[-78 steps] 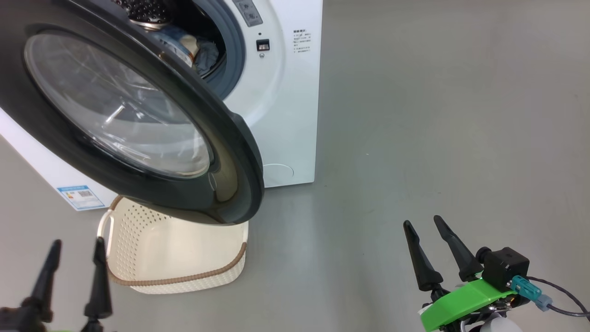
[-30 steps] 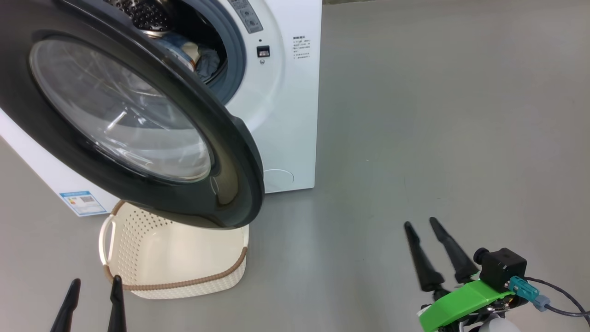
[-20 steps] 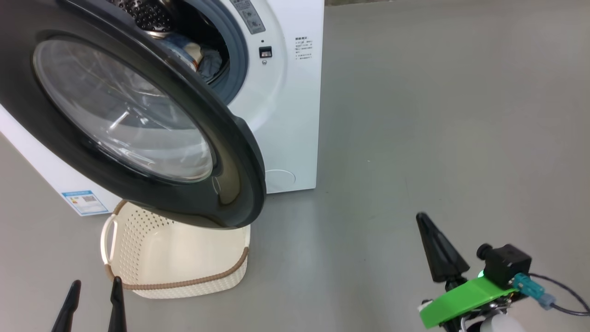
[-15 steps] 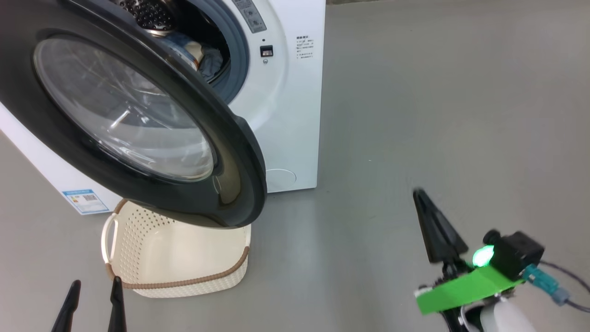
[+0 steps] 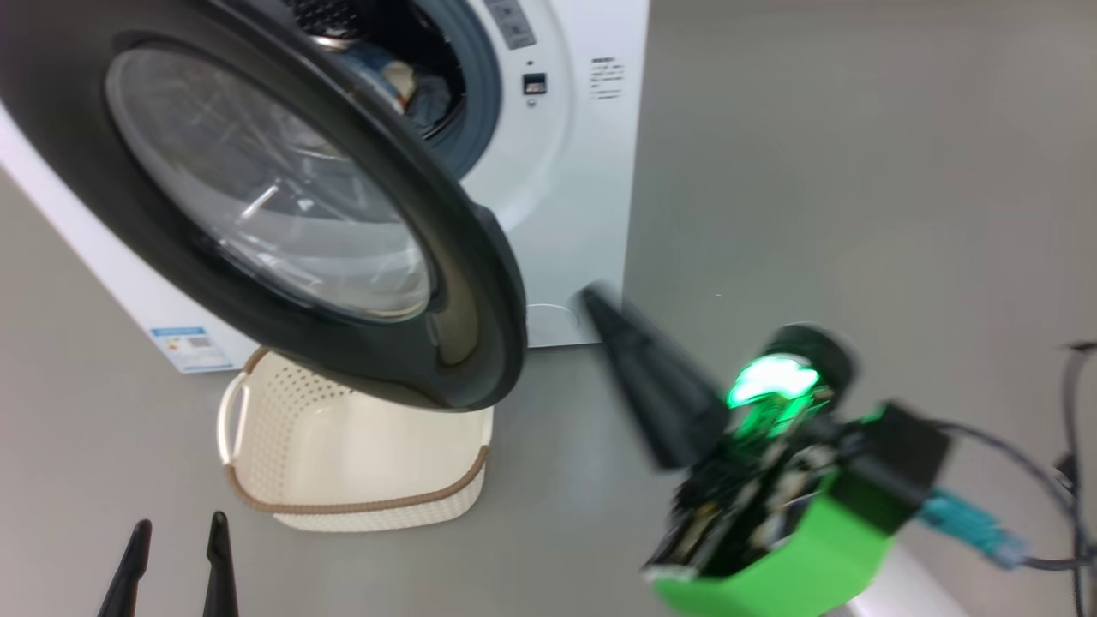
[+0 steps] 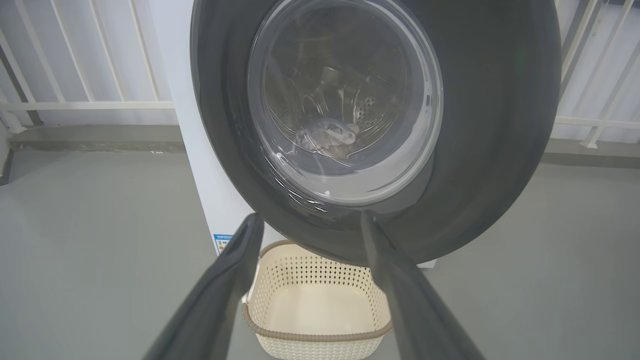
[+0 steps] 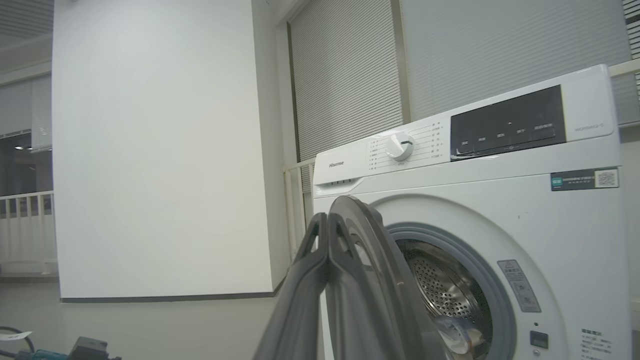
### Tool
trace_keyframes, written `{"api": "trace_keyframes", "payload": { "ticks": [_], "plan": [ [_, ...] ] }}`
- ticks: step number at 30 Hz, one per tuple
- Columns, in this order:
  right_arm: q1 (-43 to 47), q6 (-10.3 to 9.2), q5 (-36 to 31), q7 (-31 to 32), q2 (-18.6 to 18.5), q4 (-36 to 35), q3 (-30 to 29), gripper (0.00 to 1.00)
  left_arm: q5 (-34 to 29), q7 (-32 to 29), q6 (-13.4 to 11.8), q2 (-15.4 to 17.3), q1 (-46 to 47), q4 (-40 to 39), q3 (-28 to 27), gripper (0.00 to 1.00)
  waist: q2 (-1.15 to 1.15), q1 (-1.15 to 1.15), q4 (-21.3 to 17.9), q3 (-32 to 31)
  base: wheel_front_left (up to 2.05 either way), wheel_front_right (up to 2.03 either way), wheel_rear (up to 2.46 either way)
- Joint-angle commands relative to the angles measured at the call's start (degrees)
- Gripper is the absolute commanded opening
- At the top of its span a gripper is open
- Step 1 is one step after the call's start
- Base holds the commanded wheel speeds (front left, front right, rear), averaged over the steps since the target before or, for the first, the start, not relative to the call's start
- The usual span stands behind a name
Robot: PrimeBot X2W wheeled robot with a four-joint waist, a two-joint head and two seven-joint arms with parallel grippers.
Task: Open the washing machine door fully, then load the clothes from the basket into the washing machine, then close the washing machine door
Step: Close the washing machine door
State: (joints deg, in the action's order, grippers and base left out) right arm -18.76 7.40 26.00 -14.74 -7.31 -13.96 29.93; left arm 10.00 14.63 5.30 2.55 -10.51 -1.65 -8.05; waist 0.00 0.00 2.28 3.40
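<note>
Two of the three steps look finished: the washing machine door [image 5: 266, 188] hangs wide open across the upper left of the head view, and the basket [image 5: 360, 507] on the floor [image 5: 814, 171] below the door's lower rim is bare inside. The clothes [image 5: 411, 86] lie in the drum [image 5: 326, 13] at the top centre, glimpsed past the door's edge. So the closing step appears to be in hand. The right gripper [image 5: 613, 321], blurred at the lower centre-right, has its jaws clenched together on nothing and points up-left toward the door's free edge, near it but apart. The left gripper [image 5: 180, 524] sits at the lower left with jaws released and spread, empty. Next, I judge, the pinched tip must meet the black rim close to that free edge, press there and follow the door's arc round toward the grey-blue gasket [image 5: 484, 94] until it latches; the glossy rim could let the tip slide off
</note>
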Motion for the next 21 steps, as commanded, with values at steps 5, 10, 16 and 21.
{"api": "trace_keyframes", "payload": {
  "ticks": [5,10,16,21],
  "plan": [
    [-3.6,0.09,2.2,-0.3,0.5,1.7,8.2,0.0,0.9,0.4,-0.1,0.3,3.3,-1.4,-1.1,1.0,0.0,0.0,3.7,1.3,0.0,0.0,0.0],
    [-4.0,0.09,2.5,-0.3,0.5,7.6,11.3,0.0,1.6,0.4,-0.4,0.3,4.6,-1.5,0.3,1.0,0.0,0.0,6.7,2.9,0.0,0.0,0.0],
    [-4.8,0.09,3.6,-0.3,-0.1,16.0,13.4,0.0,2.5,0.4,-0.4,0.3,6.8,-1.9,1.8,1.0,0.0,0.0,9.7,6.2,0.0,0.0,0.0],
    [-6.2,0.09,4.3,-0.3,-1.2,23.1,15.2,0.0,3.6,0.4,-0.5,0.3,9.2,-1.8,3.8,1.0,0.0,0.0,12.3,9.5,0.0,0.0,0.0]
  ]
}}
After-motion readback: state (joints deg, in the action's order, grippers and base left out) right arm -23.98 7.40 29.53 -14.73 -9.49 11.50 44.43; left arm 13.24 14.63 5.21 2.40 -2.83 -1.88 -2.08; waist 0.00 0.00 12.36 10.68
